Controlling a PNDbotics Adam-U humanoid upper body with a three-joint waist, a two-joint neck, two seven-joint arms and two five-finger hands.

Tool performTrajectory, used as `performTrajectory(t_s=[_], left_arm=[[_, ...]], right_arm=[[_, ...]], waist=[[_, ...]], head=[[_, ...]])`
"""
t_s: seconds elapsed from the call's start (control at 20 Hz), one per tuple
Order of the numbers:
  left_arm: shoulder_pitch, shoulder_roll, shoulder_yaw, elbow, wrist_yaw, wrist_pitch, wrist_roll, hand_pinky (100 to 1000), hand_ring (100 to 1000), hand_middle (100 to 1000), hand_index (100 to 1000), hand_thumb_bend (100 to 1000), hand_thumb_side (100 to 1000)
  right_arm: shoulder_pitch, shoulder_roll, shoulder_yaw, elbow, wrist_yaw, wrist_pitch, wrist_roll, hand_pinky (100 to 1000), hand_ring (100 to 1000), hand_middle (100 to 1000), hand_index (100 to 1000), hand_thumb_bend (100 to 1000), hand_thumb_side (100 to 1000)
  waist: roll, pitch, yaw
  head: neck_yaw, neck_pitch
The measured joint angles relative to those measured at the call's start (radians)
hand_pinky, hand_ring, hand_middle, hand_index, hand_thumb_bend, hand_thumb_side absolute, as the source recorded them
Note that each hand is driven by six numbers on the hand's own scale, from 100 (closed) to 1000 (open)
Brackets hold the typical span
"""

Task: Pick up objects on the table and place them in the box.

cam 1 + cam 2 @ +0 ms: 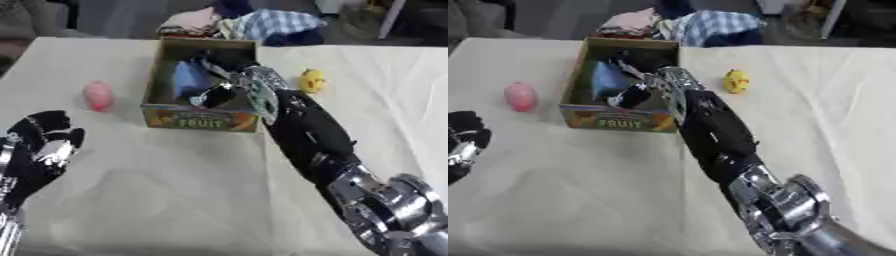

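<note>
A cardboard box (199, 120) with "FRUIT" on its front wall stands at the middle of the table. My right hand (229, 62) reaches in over its right side, the arm stretching back to the lower right. A blue object (186, 79) lies inside the box just left of that hand; whether the hand touches it is unclear. On the cloth to the left of the box lies a pink rounded object (98, 95). A small yellow object (311, 80) sits to the right of the box. My left hand (39, 145) hovers open at the lower left, fingers up.
A cream cloth (175, 190) covers the table. A heap of fabric, partly blue checked (271, 22), lies just past the far edge behind the box. My right forearm (306, 130) crosses the table to the right of the box.
</note>
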Motion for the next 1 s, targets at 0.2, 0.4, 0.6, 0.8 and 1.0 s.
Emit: performTrajectory(t_s=[0.2,0.4,0.6,0.8,1.0], left_arm=[[0.0,0.0,0.0,0.0,0.0,0.0,0.0,753,750,663,754,425,356],[0.002,0.0,0.001,0.0,0.0,0.0,0.0,753,751,664,754,423,357],[0.003,0.0,0.001,0.0,0.0,0.0,0.0,753,751,664,754,421,357],[0.01,0.001,0.005,0.0,-0.001,0.0,0.001,753,752,664,754,421,359],[0.012,0.001,0.008,0.0,-0.001,0.0,0.002,753,752,664,754,419,359]], right_arm=[[-0.005,-0.012,-0.004,-0.013,-0.014,0.006,-0.006,783,833,921,970,434,533],[-0.022,-0.05,-0.009,-0.038,-0.052,0.011,-0.01,784,832,906,965,454,486],[-0.033,-0.104,-0.018,-0.051,-0.082,0.024,0.0,784,835,903,963,470,446],[-0.029,-0.169,-0.046,-0.048,-0.094,0.063,0.003,785,837,919,970,457,448],[-0.01,-0.229,-0.093,-0.013,-0.099,0.139,-0.024,772,826,908,964,424,450]], waist=[[-0.001,0.0,-0.01],[-0.003,-0.002,-0.022],[-0.006,-0.005,-0.033],[-0.008,-0.007,-0.038],[-0.007,-0.007,-0.042]], head=[[0.004,0.0],[0.009,0.0],[0.014,-0.001],[0.02,-0.001],[0.025,-0.009]])
